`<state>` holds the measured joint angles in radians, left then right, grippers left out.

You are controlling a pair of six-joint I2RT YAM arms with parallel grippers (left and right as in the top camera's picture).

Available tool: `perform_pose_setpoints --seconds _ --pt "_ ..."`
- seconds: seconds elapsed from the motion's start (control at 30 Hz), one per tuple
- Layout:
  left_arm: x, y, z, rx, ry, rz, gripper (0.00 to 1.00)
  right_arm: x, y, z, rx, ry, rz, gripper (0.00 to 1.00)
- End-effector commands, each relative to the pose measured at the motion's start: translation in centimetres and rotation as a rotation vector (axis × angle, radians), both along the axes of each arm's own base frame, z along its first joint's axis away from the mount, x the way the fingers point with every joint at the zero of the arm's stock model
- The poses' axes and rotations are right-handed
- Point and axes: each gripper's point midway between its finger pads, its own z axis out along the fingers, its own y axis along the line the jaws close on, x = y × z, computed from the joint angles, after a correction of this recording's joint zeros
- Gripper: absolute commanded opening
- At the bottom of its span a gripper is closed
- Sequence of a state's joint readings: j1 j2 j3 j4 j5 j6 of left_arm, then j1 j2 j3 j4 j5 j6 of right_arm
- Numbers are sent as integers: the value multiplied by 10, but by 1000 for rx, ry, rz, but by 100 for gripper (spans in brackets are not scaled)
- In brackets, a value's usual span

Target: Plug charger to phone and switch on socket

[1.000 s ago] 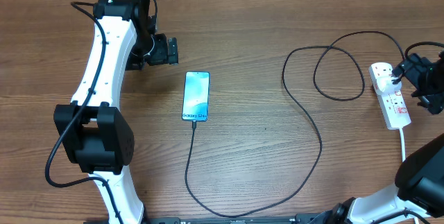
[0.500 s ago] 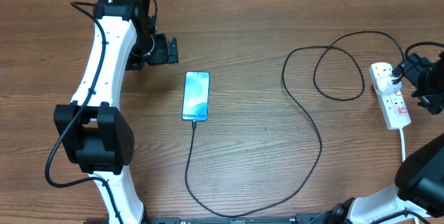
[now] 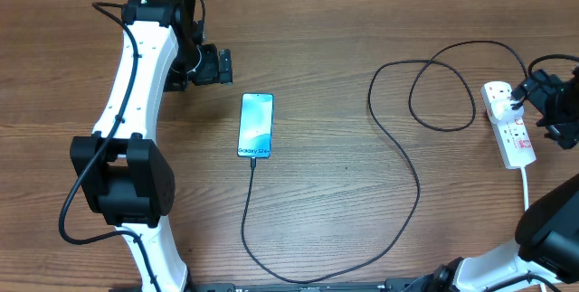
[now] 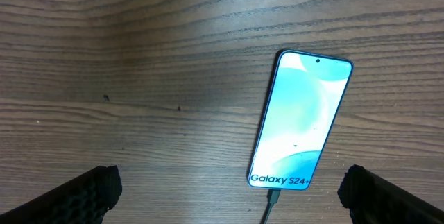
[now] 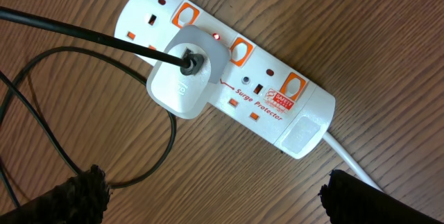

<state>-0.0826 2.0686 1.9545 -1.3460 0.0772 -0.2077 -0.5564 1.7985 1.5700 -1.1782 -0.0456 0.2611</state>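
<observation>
Apparently all is done, charger (image 5: pixel 104 40) in phone (image 3: pixel 256 126) and right-edge socket (image 5: pixel 277 92) lit, so the wide-open left gripper (image 4: pixel 232 189) and right gripper (image 5: pixel 215 191) need only retreat.

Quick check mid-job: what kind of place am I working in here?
Most likely a robot test bench rather than a home: a wood-grain table with two robot arms at it, and on it only a phone, charger and socket.

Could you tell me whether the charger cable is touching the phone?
Touching. The left wrist view shows the charger cable plugged into the bottom edge of the phone.
</observation>
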Motion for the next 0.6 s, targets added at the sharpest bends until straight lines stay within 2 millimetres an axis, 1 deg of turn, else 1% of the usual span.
perform_pose_setpoints --seconds 0.0,0.33,0.47,0.57 --pt "1 3 7 4 -18 14 100 0 -1 2 -4 -7 1 100" --pt "1 2 5 4 -15 14 100 0 -1 2 -4 -7 1 100" --pt "1 3 13 2 -34 14 100 0 -1 2 -4 -7 1 100" --pt "0 3 23 1 -60 15 100 0 -1 2 -4 -7 1 100"
